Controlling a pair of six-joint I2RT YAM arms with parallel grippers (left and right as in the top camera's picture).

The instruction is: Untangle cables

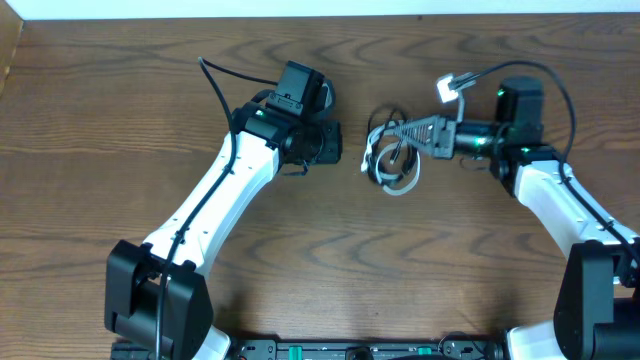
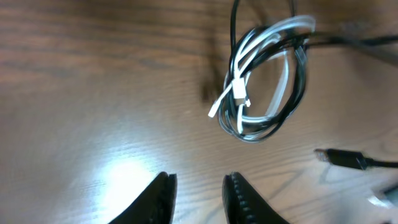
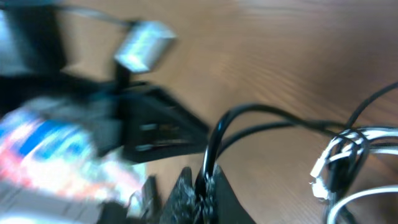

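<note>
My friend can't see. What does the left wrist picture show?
A tangled coil of white and black cables hangs above the wooden table, a loose black plug nearby. Below, the fingers of the left gripper are open, holding nothing.

We have bare counter (image 2: 74,93) just before our left pincer (image 2: 199,185); farther ahead the coiled cables (image 2: 264,93) and a black plug (image 2: 342,158) bar our way.

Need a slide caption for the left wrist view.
Open left gripper over wooden table, short of coiled black and white cables.
</note>
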